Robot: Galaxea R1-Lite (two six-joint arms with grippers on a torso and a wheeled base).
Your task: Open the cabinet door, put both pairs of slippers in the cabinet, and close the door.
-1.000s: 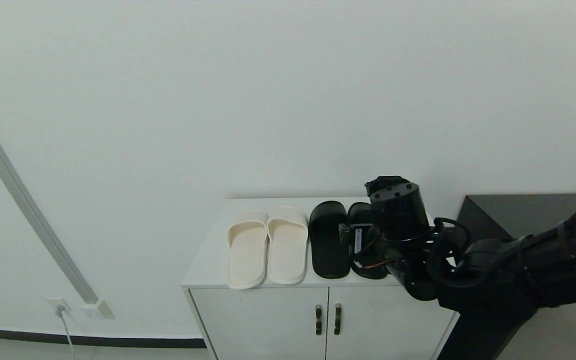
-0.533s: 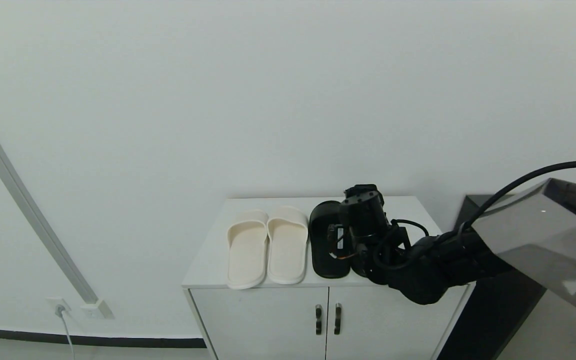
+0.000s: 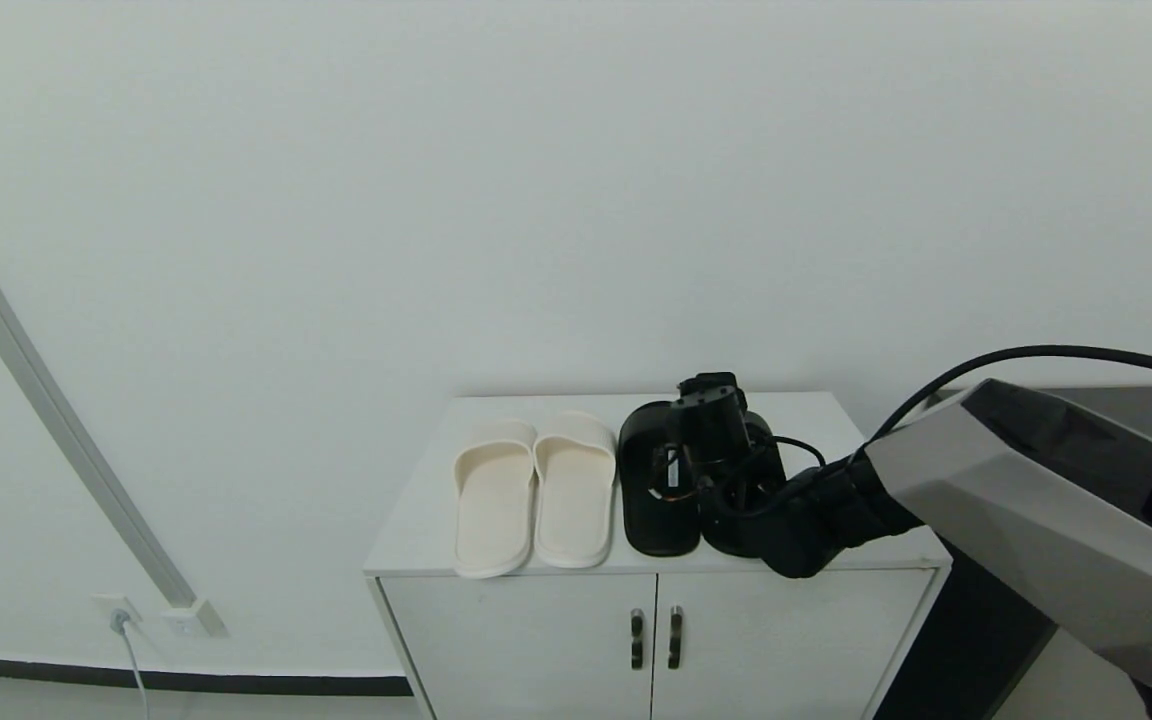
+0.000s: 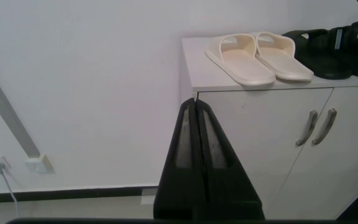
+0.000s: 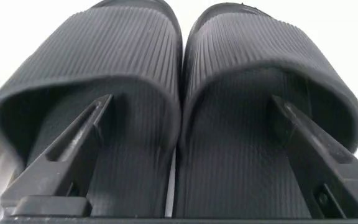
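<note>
Right wrist view: right gripper spread wide across the black slippers, one finger at each strap opening. Left gripper fully pinched together, near the closed cabinet.

Right end effector — spread wide.

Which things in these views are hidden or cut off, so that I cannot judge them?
Head view: the right arm covers most of one of the black slippers.
Right wrist view: whether the open right gripper touches them is unclear.
Head view: the cabinet bottom is cut off by the lower edge; its shut doors hide the inside.
</note>
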